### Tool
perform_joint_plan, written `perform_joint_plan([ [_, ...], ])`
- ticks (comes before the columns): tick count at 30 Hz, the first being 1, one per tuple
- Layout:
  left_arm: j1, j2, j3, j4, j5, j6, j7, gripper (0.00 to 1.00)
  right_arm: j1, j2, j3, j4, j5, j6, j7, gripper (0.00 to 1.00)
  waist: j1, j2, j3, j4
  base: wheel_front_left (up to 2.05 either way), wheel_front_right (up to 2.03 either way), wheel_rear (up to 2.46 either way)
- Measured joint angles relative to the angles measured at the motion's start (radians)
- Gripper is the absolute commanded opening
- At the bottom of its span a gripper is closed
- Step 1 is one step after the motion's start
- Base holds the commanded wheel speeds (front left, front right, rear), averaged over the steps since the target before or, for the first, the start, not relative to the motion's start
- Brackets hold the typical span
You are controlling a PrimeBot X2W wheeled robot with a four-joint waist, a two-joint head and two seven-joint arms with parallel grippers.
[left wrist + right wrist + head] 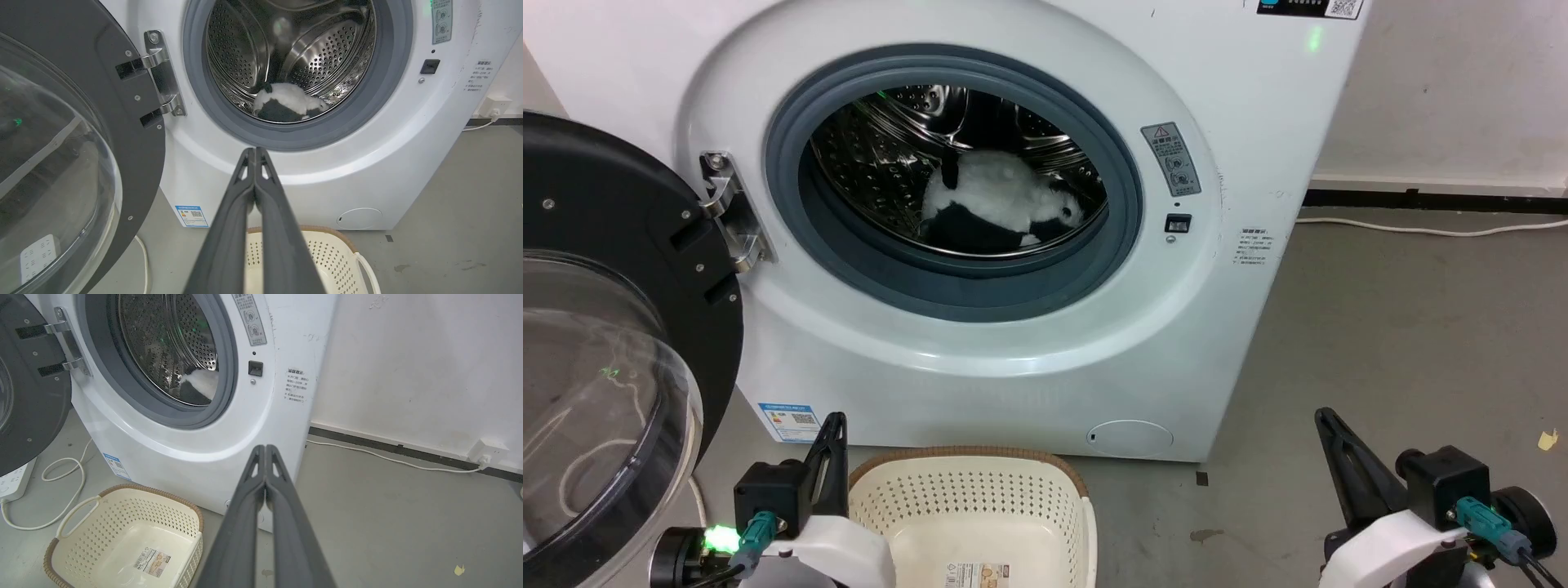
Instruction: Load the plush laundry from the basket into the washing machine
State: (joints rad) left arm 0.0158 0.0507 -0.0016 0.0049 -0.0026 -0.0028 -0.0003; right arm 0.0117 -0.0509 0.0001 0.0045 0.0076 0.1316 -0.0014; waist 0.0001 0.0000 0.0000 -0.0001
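Observation:
The panda plush [1001,206] lies inside the steel drum of the white washing machine [1258,163], on the drum's floor; it also shows in the left wrist view as the plush [286,105] and partly in the right wrist view as the plush [200,386]. The cream basket [980,498] stands on the floor in front of the washer, with only its paper label [153,561] inside. My left gripper [833,425] is shut, low at the left beside the basket. My right gripper [1325,418] is shut, low at the right, over bare floor. Both hold nothing.
The washer's round glass door [605,343] hangs wide open at the left, close to my left arm. A white cable [61,490] and a power strip [12,484] lie on the floor left of the basket. Another cable [388,459] runs along the wall to a socket.

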Motion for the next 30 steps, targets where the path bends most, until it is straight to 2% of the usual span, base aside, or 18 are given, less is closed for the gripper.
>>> perform_joint_plan([
  [30,0.0,-0.001,0.001,-0.001,0.0,0.0,0.0,0.0,0.0,0.0,0.0,0.0,0.0,0.0,0.0,0.0,0.0,0.0,0.0,0.0,0.0,0.0,0.0],
])
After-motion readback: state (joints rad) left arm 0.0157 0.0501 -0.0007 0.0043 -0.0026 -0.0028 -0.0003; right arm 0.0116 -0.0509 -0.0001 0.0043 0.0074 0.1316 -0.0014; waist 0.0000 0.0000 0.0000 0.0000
